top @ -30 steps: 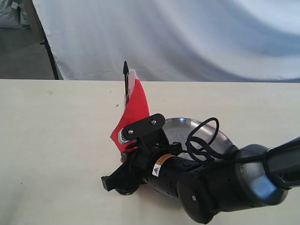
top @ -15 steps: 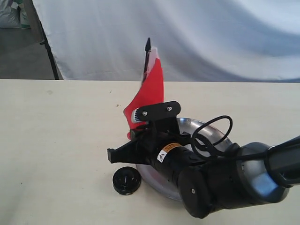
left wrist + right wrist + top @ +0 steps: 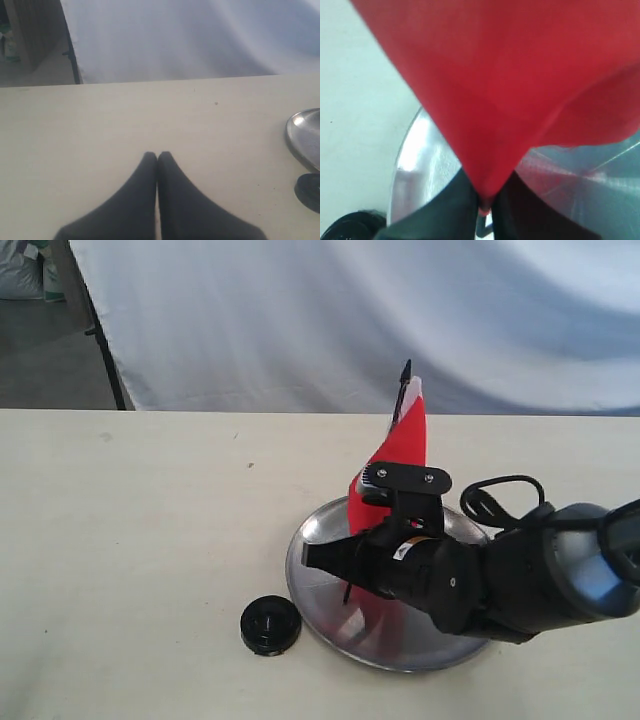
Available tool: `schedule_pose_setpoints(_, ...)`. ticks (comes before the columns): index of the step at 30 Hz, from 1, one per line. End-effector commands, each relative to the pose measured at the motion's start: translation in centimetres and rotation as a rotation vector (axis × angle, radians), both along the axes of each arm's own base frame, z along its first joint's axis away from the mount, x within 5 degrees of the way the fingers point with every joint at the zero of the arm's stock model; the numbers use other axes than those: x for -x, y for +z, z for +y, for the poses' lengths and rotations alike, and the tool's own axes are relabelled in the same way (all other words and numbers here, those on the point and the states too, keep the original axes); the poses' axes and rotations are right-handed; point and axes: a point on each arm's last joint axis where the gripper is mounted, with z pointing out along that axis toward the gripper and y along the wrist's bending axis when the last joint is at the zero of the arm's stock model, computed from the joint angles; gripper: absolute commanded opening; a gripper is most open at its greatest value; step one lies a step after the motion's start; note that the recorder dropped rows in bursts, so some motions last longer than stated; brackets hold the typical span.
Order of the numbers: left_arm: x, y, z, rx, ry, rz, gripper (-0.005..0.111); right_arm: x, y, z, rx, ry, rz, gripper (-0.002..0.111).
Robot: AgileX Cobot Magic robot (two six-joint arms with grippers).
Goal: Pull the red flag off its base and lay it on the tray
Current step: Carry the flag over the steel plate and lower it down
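My right gripper (image 3: 335, 558) is shut on the red flag (image 3: 405, 455), holding it upright over the steel tray (image 3: 305, 540). The pole's pointed black tip (image 3: 405, 371) sticks up above the cloth, and its lower end hangs just above the tray. In the right wrist view the red flag (image 3: 510, 85) fills most of the picture, pinched between the fingers (image 3: 445, 210) above the tray (image 3: 420, 155). The black base (image 3: 270, 625) sits alone on the table, left of the tray. My left gripper (image 3: 157, 156) is shut and empty, well above the table; the tray (image 3: 300, 132) and base (image 3: 308, 189) lie at that view's edge.
A pale sheet (image 3: 380, 310) hangs behind the table's far edge. A black stand leg (image 3: 105, 350) rises at the back left. Bare tabletop (image 3: 130, 530) stretches left of the base.
My right gripper has lifted the flag off its base and carried it right, from beside the base to above the tray. The base stays on the table.
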Motion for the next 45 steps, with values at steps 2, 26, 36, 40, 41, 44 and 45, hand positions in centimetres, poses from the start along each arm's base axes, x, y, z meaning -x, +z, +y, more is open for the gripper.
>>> schedule_pose_setpoints(2,0.0,0.0,0.0,0.021,0.001,-0.004,0.0,-0.4,-0.6,-1.4,0.056,0.033,0.102,0.0)
schedule_pose_setpoints(26,0.0,0.0,0.0,0.019,0.002,-0.004,0.0,0.2,-1.5,-2.4,0.216,0.224,0.202,0.017)
schedule_pose_setpoints(36,0.0,0.0,0.0,0.019,0.002,-0.004,0.0,0.2,-1.6,-2.4,0.217,0.226,0.205,0.061)
schedule_pose_setpoints(40,0.0,0.0,0.0,0.019,0.002,-0.004,0.0,0.3,-1.6,-2.4,0.222,0.235,0.213,0.061)
schedule_pose_setpoints(41,0.0,0.0,0.0,0.019,0.002,-0.004,0.0,0.4,-1.6,-2.4,0.223,0.241,0.222,0.061)
schedule_pose_setpoints(44,0.0,0.0,0.0,0.019,0.002,-0.004,0.0,0.8,-1.2,-2.4,0.227,0.274,0.245,0.061)
schedule_pose_setpoints(45,0.0,0.0,0.0,0.019,0.002,-0.004,0.0,1.0,-0.8,-2.4,0.222,0.283,0.247,0.061)
